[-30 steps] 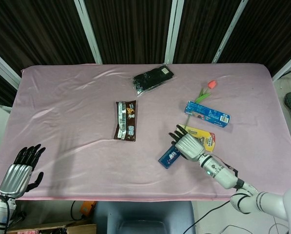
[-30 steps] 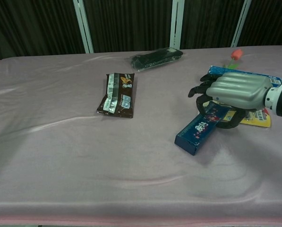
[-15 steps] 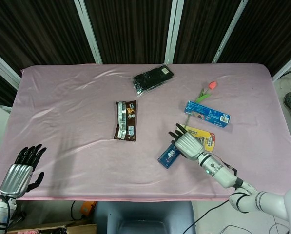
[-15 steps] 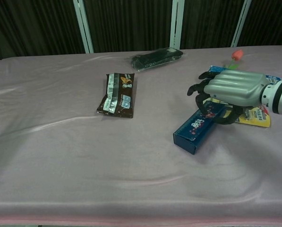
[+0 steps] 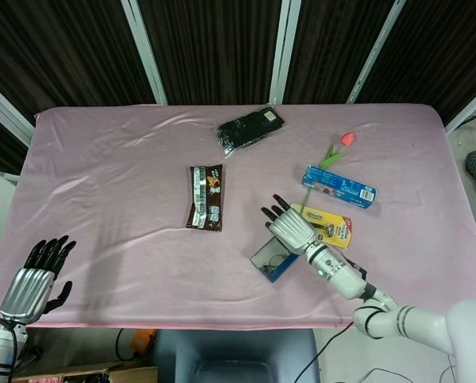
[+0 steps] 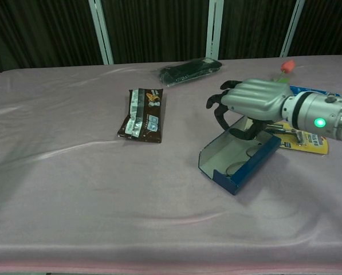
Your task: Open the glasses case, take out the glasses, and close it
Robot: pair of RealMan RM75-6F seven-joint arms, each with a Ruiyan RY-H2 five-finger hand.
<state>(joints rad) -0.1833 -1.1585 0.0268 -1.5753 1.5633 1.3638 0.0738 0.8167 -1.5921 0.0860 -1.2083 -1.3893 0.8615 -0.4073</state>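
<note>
One blue glasses case (image 6: 236,161) lies lid-open near the table's front right, thin-rimmed glasses (image 6: 243,161) inside, with the right hand (image 6: 248,103) poised over its far end, fingers curled and apart, gripping nothing that shows. Around it on the pink cloth (image 5: 110,199): yellow card pack (image 5: 332,225) just behind the hand, blue box (image 5: 339,186), tulip (image 5: 337,147), brown snack wrapper (image 5: 206,196), black pouch (image 5: 250,128). Left hand (image 5: 34,279) idles empty, fingers spread, at the near left corner.

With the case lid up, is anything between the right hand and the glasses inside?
Nothing visible. The glasses case lies open with the lid raised on its far-left side, the glasses are exposed inside, and the right hand hovers directly above the opening, fingers apart.
</note>
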